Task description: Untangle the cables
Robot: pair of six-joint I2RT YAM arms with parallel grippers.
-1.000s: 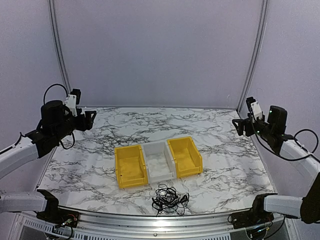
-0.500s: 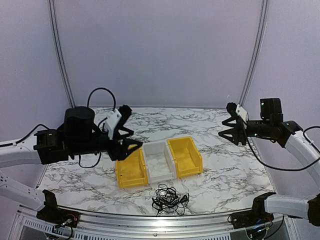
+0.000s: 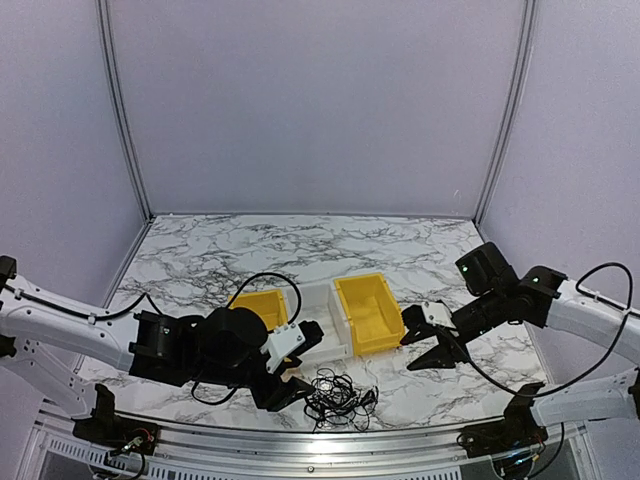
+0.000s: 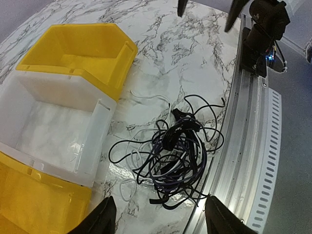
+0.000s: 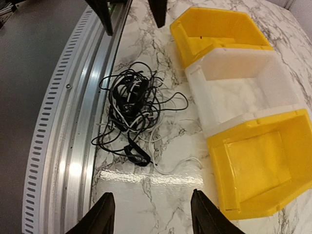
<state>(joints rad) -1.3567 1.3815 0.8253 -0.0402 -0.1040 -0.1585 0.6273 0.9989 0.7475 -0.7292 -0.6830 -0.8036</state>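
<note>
While the tangle of thin black cables (image 3: 338, 395) with one pale whitish strand among them lay in a loose heap on the white marble-patterned tabletop (image 3: 200, 250), it sat at the six o'clock edge of the table. It was just beside the ribbed metal rail (image 4: 243, 146) that ran along that edge. One end of the pale strand trailed out toward twelve o'clock, stopping short of the bins.

At twelve o'clock of the heap stood three open plastic bins side by side, walls touching. The translucent white bin (image 3: 325, 310) was in the middle, the left yellow bin (image 3: 255, 300) at its nine o'clock and the right yellow bin (image 3: 372, 345) at its three o'clock. In the wrist views each bin showed only its own bare floor, and all of the cables lay outside them.

The left gripper (image 3: 300, 365) hung low at nine o'clock of the heap, near it but not touching. Its black fingers (image 4: 105, 217) were spread wide with nothing between them. The right gripper (image 3: 422, 343) hovered at two o'clock, beside the right yellow bin, its fingers likewise parted around nothing.
</note>
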